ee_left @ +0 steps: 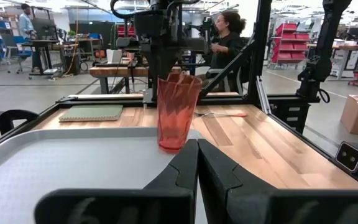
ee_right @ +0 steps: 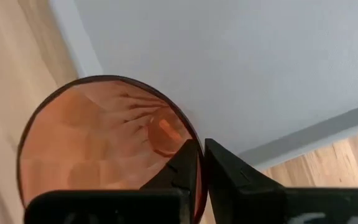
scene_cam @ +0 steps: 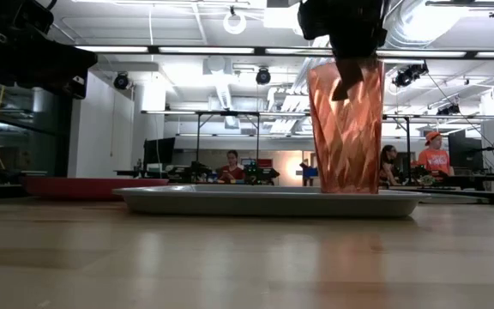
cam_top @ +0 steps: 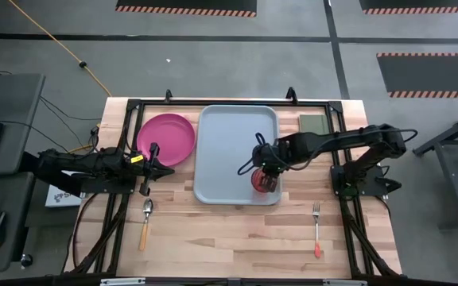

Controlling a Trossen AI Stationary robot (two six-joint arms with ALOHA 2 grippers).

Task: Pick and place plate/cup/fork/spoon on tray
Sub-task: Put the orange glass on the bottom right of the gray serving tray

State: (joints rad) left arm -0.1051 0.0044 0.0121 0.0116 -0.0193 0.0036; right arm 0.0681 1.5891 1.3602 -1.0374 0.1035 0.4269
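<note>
The high view shows the cup (cam_top: 265, 181) standing upright in the near right corner of the tray (cam_top: 229, 135), with the right claw (cam_top: 266, 176) directly above it. In the right wrist view, the right claw's two fingers (ee_right: 182, 171) are seen pressed together on the cup's rim (ee_right: 104, 149), one inside and one outside the wall, so the claw is clamped on the cup. In the low view the cup (scene_cam: 345, 129) is seen with its base on the tray (scene_cam: 230, 200). The plate (cam_top: 165, 140) lies on the worktop (cam_top: 237, 238) just left of the tray, and the left claw (cam_top: 149, 169) is held at the plate's near edge; in the left wrist view its fingers (ee_left: 191, 165) are seen together with nothing between them. The spoon (cam_top: 145, 222) lies on the worktop near the left front, and the fork (cam_top: 316, 230) near the right front, both well apart from the tray. A dark green pad (cam_top: 312, 124) lies just right of the tray's far corner.
</note>
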